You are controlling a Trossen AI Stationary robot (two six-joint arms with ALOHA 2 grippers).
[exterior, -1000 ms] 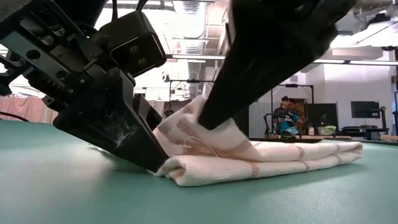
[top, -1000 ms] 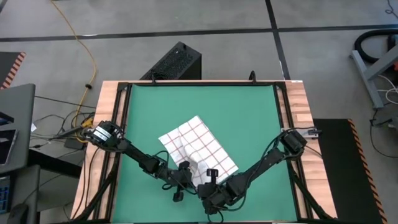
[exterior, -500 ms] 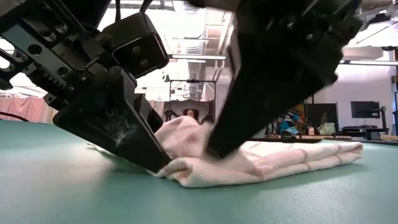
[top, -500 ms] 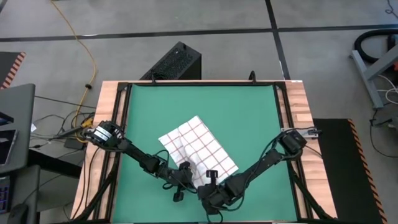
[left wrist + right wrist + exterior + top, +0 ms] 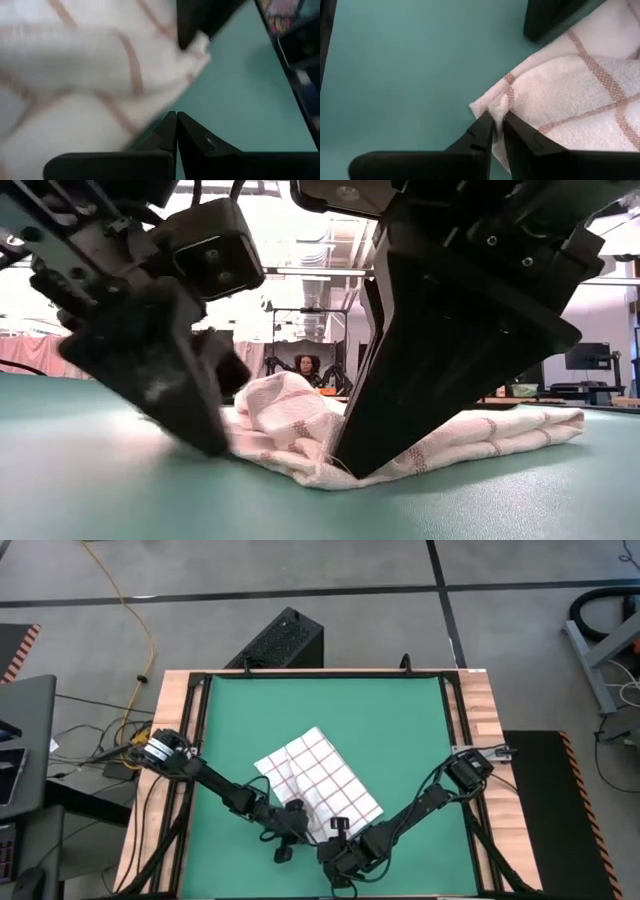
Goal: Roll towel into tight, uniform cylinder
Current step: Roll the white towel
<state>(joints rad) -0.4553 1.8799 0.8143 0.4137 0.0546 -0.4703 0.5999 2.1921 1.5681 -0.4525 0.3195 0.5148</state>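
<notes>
The towel (image 5: 320, 774), white with a red grid, lies on the green mat (image 5: 400, 720), slanting from far left to near right. Its near end is bunched into a hump (image 5: 288, 402). My left gripper (image 5: 289, 824) is shut, with its tips (image 5: 176, 118) on the mat at the towel's near edge. My right gripper (image 5: 336, 831) is slightly open at the towel's near corner (image 5: 501, 107). In the low view both grippers reach down to the mat, the left (image 5: 205, 442) and the right (image 5: 345, 465), on either side of the hump. My left gripper stands shut against the towel's near edge (image 5: 150, 122); I cannot tell whether it touches the cloth. My right gripper has the towel's near corner (image 5: 500, 109) between its two parted fingertips (image 5: 485, 127). The fingers slant down from the near right. The corner lies on the mat, and the cloth behind it is slack.
The mat is framed by black rails and wooden table edges (image 5: 480, 710). Bare mat lies beyond the towel toward the far edge and to both sides. Across the room a person (image 5: 302, 365) sits behind the table.
My right gripper has come down and toward the near edge onto the towel's near corner. My left gripper has drawn back a little toward the left, off the fold it was on. The towel's near end has sunk into a lower hump; its far part has stayed flat.
</notes>
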